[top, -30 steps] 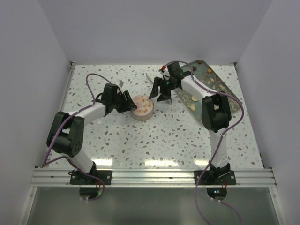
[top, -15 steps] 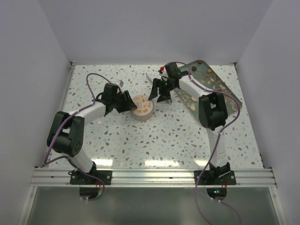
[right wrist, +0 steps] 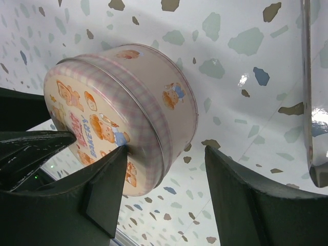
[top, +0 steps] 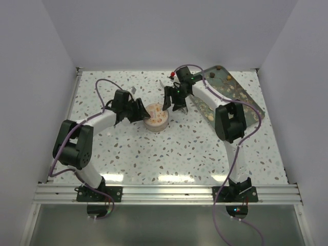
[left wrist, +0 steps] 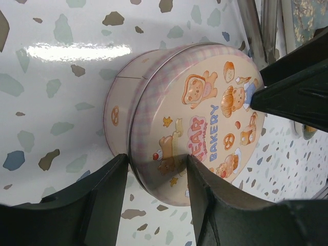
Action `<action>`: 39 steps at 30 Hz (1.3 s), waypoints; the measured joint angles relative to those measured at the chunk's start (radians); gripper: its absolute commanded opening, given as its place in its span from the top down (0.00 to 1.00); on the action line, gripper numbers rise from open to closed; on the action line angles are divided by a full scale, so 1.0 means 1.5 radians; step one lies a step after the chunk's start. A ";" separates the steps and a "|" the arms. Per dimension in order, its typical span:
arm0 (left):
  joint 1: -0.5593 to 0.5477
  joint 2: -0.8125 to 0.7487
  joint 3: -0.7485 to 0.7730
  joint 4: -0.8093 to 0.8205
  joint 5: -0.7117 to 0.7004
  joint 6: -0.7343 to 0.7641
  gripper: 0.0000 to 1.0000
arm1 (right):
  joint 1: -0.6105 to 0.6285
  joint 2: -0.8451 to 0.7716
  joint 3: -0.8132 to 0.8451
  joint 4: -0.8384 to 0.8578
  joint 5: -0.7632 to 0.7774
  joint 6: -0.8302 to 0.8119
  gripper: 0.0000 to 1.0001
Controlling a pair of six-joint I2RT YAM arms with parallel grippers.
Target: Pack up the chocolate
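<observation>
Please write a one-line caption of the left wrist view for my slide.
Left gripper straddling the closed Bear Bakery tin on the terrazzo table.

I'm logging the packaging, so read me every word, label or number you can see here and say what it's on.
"BAKERY": blue letters on the lid of the round tin.
"EAR": pink letters beside it on that lid; the first letter is unclear, probably "BEAR".
From overhead the lid print is too small to read. Nothing else carries text.

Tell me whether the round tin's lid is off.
No, the left wrist view shows the bear-printed lid seated on the round tin.
</observation>
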 measured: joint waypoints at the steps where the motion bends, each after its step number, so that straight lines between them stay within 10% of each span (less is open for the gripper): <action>1: 0.000 0.002 0.002 0.000 0.001 0.000 0.47 | 0.000 0.001 0.002 -0.003 0.002 -0.001 0.36; 20: 0.002 0.025 0.029 -0.017 0.016 0.010 0.48 | 0.001 0.032 0.055 -0.055 0.011 -0.007 0.36; 39: -0.006 0.072 0.092 -0.037 0.003 0.040 0.24 | -0.002 0.039 0.055 -0.057 0.018 -0.008 0.37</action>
